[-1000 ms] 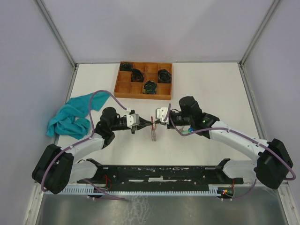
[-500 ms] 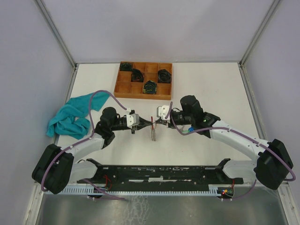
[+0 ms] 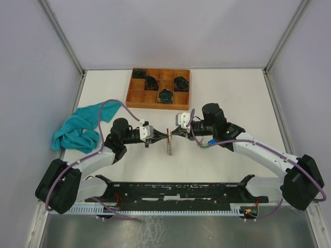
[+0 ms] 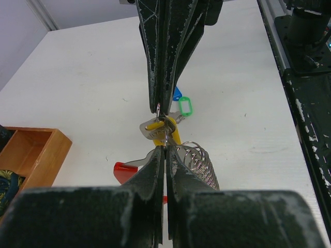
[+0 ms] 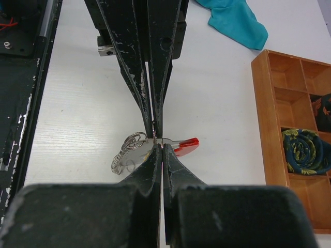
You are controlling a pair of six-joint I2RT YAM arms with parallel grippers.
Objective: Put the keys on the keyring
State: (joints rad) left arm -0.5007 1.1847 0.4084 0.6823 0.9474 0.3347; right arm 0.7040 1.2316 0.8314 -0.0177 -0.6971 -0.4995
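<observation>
at mid-table, left gripper (image 3: 162, 135) and right gripper (image 3: 174, 132) meet tip to tip, both pinched tight, apparently on the keys (image 4: 154, 130) bunched at the keyring (image 4: 158, 109); right wrist has swung slightly rearward since the earlier frame.

Both arms are the same build, white link shells with fat black joint housings: left arm (image 3: 92, 160), right arm (image 3: 258, 150). A purple cable (image 3: 111, 101) runs along each, and there's a white camera block (image 3: 182, 120) at each wrist. My left gripper (image 4: 164, 151) and right gripper (image 5: 159, 149) have long black tapered fingers, paint chipped white along the edges. Base rail (image 3: 170, 188) is black and scuffed, with red wires (image 3: 120, 199) by it.
</observation>
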